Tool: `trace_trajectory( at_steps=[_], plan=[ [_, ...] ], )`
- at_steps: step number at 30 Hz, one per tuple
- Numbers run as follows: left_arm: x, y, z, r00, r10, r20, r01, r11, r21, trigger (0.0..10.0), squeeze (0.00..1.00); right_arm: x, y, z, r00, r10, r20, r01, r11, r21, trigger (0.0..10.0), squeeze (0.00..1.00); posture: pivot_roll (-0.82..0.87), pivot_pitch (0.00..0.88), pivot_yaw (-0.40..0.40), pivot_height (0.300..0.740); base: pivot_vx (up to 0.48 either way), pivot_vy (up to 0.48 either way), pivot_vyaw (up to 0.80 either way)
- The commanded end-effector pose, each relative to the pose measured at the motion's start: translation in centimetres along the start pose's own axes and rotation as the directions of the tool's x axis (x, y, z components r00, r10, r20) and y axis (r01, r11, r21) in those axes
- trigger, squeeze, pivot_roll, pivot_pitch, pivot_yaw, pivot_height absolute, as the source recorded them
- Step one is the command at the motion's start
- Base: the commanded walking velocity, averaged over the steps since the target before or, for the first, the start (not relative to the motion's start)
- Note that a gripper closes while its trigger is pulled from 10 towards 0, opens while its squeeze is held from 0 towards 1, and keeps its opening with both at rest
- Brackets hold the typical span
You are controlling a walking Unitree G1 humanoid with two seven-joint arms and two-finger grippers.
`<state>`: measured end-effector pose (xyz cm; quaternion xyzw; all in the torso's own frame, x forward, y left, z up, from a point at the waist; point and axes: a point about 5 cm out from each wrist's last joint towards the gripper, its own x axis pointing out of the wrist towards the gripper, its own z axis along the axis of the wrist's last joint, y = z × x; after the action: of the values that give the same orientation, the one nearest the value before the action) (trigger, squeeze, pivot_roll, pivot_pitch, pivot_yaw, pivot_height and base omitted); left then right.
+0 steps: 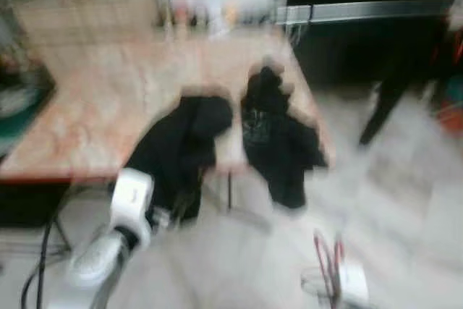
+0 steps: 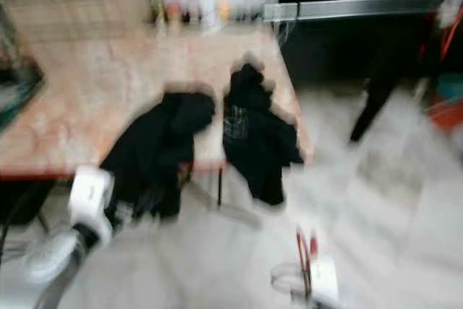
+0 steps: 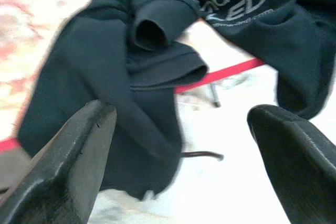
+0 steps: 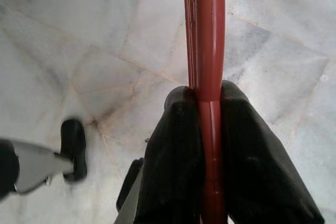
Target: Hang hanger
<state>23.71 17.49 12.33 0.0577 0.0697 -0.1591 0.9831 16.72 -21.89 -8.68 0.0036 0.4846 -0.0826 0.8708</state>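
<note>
Our right gripper [image 4: 210, 145] pinches the red hanger [image 4: 210, 51]; our left gripper [image 3: 184, 145] gapes empty — two black garments [image 1: 184, 150] overhang the table's [image 1: 94, 106] near edge.

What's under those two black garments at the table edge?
Both black garments lie on the marble-patterned table, draping over its red edge. Anything beneath them is covered.

Left arm [image 1: 108, 244]: silver-white casing, rounded joint housings, black cable alongside. Left gripper [image 3: 184, 156]: two long, matt black, wedge-shaped fingers. Right gripper [image 4: 210, 145]: black, smooth, rounded fingers.
</note>
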Motion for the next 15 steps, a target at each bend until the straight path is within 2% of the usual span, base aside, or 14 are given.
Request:
trace_trajectory(
  at_steps=[1,4,6,8,10,13,15],
  plan=[
    [-0.2,1.5,-1.6,0.993,0.087,-0.079,-0.087,0.996,0.01,10.0,0.0,0.1,0.3,1.1,0.999,0.005,0.033,-0.006,1.0,0.006,10.0,0.0,0.19,0.0,0.013,0.74,0.0,0.0,0.0],
    [-0.4,2.8,-3.3,0.975,0.168,-0.148,-0.169,0.986,0.01,10.0,0.0,0.1,0.3,1.1,0.999,0.004,0.033,-0.004,1.0,0.007,10.0,0.0,0.19,0.0,0.013,0.74,0.0,0.0,0.0],
    [-0.5,3.1,-3.7,0.969,0.184,-0.164,-0.185,0.983,0.007,10.0,0.0,0.1,0.4,1.1,0.999,0.004,0.033,-0.004,1.0,0.007,10.0,0.0,0.19,0.0,0.013,0.74,0.0,0.0,0.0],
    [-0.6,4.0,-5.4,0.948,0.221,-0.23,-0.228,0.974,-0.002,10.0,0.0,0.2,0.4,1.1,1.0,0.005,0.03,-0.005,1.0,0.0,10.0,0.0,0.18,0.0,0.012,0.74,0.0,0.0,0.0],
    [-0.9,4.8,-8.2,0.911,0.244,-0.331,-0.257,0.966,0.005,10.0,0.0,0.2,0.4,1.1,1.0,0.009,0.019,-0.008,1.0,-0.023,10.0,0.0,0.17,0.0,0.012,0.74,0.0,0.0,0.0],
    [-1.1,4.7,-11.7,0.865,0.221,-0.451,-0.239,0.971,0.018,10.0,0.0,0.2,0.3,1.1,1.0,0.006,-0.009,-0.007,0.999,-0.039,10.0,0.0,0.15,0.0,0.013,0.74,0.0,0.0,0.0],
    [-1.1,4.6,-12.0,0.861,0.215,-0.461,-0.235,0.972,0.016,10.0,0.0,0.2,0.3,1.1,1.0,0.008,-0.014,-0.009,0.999,-0.044,10.0,0.0,0.14,0.0,0.012,0.74,0.0,0.0,0.0]
  ],
)
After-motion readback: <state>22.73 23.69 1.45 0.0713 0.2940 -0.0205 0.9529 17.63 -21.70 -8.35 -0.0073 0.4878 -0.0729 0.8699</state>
